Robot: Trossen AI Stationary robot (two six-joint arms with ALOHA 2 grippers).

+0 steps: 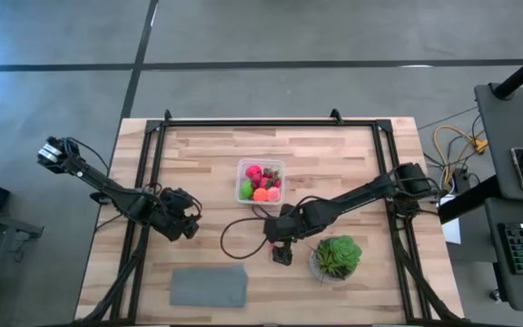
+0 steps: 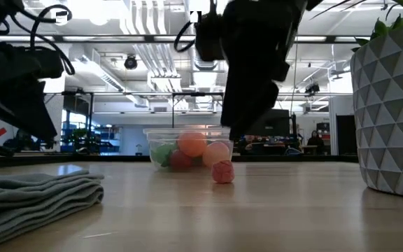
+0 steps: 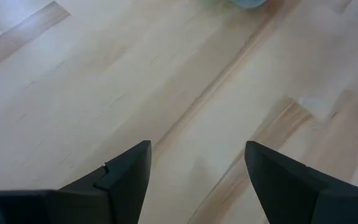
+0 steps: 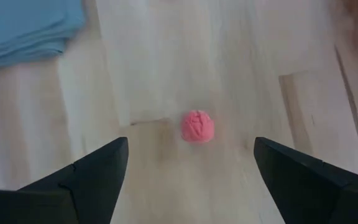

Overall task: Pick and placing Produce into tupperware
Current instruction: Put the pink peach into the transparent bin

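The clear tupperware (image 1: 260,182) stands mid-table and holds green, orange, pink and red toy fruits (image 2: 191,148). One small pink raspberry (image 4: 197,126) lies on the wood by itself, on the near side of the box (image 2: 222,171). My right gripper (image 4: 191,158) hangs open above it, with a finger on either side and neither touching it; in the high view the gripper (image 1: 282,252) hides the berry. My left gripper (image 1: 186,225) waits open over bare wood to the left of the box (image 3: 197,168).
A folded grey mat (image 1: 209,286) (image 2: 33,192) lies near the table's near edge, left of my right gripper. A leafy green plant in a faceted pot (image 1: 336,257) stands close to the right of that gripper. A black cable (image 1: 234,232) loops across the wood.
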